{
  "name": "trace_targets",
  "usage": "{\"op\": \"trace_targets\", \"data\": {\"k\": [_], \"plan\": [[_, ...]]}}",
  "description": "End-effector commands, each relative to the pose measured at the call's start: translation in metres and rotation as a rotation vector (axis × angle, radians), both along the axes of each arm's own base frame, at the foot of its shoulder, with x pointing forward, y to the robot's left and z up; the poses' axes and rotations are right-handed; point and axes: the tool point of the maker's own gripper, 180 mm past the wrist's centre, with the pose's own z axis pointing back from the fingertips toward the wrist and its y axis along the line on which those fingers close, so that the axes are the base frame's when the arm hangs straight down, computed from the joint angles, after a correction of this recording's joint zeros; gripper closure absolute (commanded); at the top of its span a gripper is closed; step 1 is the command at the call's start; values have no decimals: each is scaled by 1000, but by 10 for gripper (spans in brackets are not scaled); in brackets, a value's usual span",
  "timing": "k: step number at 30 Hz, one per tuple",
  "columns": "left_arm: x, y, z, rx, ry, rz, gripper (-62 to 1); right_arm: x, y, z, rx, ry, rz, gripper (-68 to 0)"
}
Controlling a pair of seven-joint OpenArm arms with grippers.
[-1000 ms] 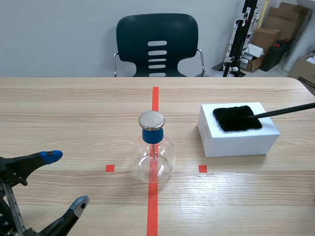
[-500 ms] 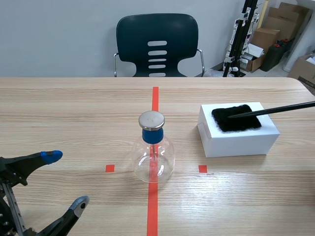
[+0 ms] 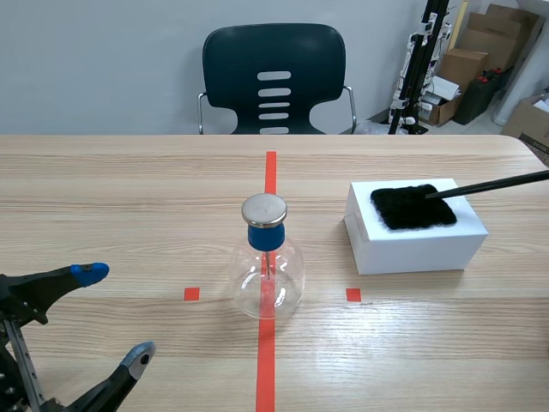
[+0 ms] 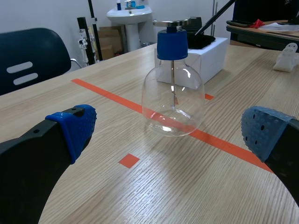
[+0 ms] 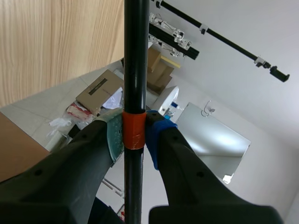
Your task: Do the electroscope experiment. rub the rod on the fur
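**Rubbing the rod [image 3: 485, 186] on the fur [image 3: 413, 206]**

Enters from the right edge of the scene view, sloping down, tip resting on the black fur atop a white box [image 3: 412, 245] on the worktop [image 3: 129, 197]. Held in the right gripper [image 5: 133, 133], clamped on an orange band of the shaft with a pad on either side.

Looks slim, stiff and light. Probably smooth as well, so apt to slip or swivel in a two-pad hold under side load. Best kept gripped at the band, well back from the tip, with only light downward pressure. Fur judged soft and loose; could bunch or drag if pressed hard. Box likely light too, so liable to shift.

Left gripper [image 3: 116, 313] spread wide, holding nothing, low at the near left and apart from the glass electroscope flask [image 3: 268, 275] on the red centre line. Fragile by the look of it; worth keeping the long shaft clear.

Compared with half a second ago: tip drawn back from the middle of the fur toward its right side, near where it lay a second ago. No shift seen in box, fur, flask or left gripper.
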Motion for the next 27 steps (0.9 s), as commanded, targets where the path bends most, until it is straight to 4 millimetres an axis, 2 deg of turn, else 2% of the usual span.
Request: {"op": "trace_targets", "data": {"k": [1,9,17,21,27], "plan": [[1,-1,7,-24,-19,0,-623,5,-3,10,-9,-27,-2,-4],[1,-1,7,-25,-19,0,-623,4,12,-2,5,-13,29,-4],[1,-1,7,-24,-19,0,-623,15,35,-8,42,-45,40,-4],[1,-1,7,-24,-19,0,-623,15,35,-8,40,-42,40,-4],[1,-1,7,-24,-18,0,-623,4,18,-10,3,-12,20,-4]]}}
